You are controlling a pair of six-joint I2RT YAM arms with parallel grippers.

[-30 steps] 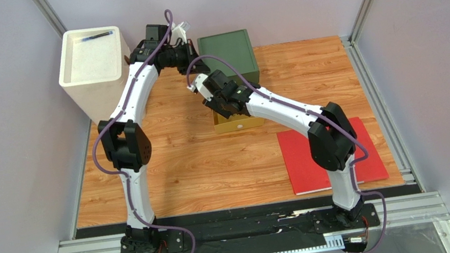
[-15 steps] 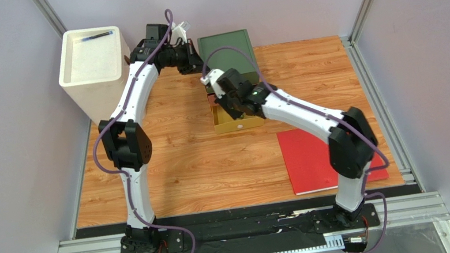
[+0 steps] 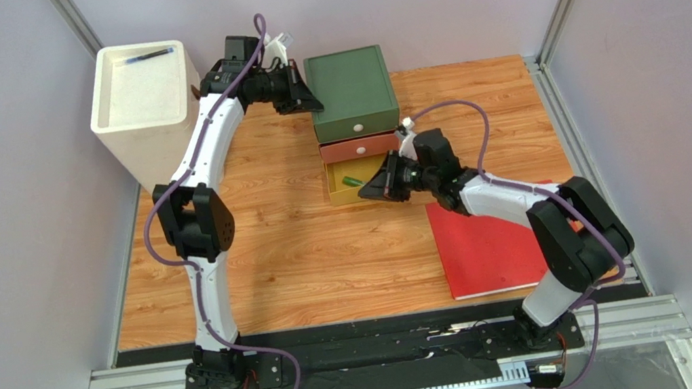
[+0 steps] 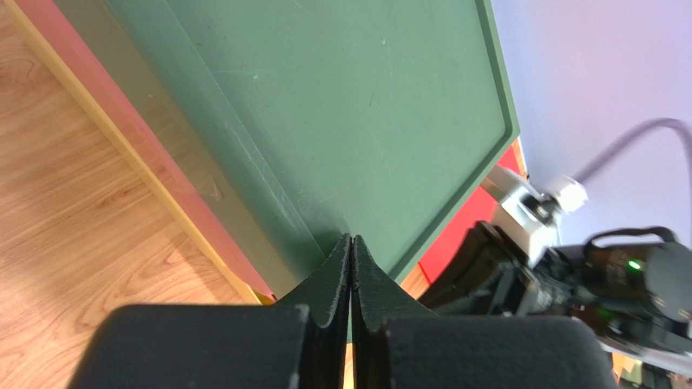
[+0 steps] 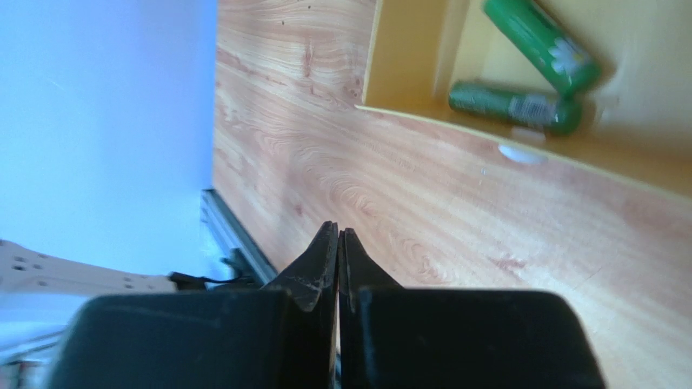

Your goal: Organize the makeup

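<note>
A small drawer chest with a green top point(image 3: 351, 89), a red middle drawer point(image 3: 359, 148) and a yellow bottom drawer point(image 3: 351, 183) stands at the back middle. The yellow drawer is pulled out and holds two slim green tubes point(image 5: 513, 106), one also showing in the top view point(image 3: 351, 182). My right gripper point(image 3: 373, 193) is shut and empty, low at the front right of the open drawer; in its wrist view the tips point(image 5: 338, 235) are over bare wood. My left gripper point(image 3: 314, 102) is shut and empty against the chest's left top edge point(image 4: 350, 241). Other makeup is out of view.
A white bin point(image 3: 143, 99) with a dark pen-like item on its top stands at the back left. A flat red book point(image 3: 492, 245) lies at the front right, under my right arm. Grey walls and metal rails enclose the wooden table point(image 3: 297, 253).
My right arm has swung from above the chest forward to the front of the yellow drawer, uncovering it. My left arm has stayed at the chest's left edge.
</note>
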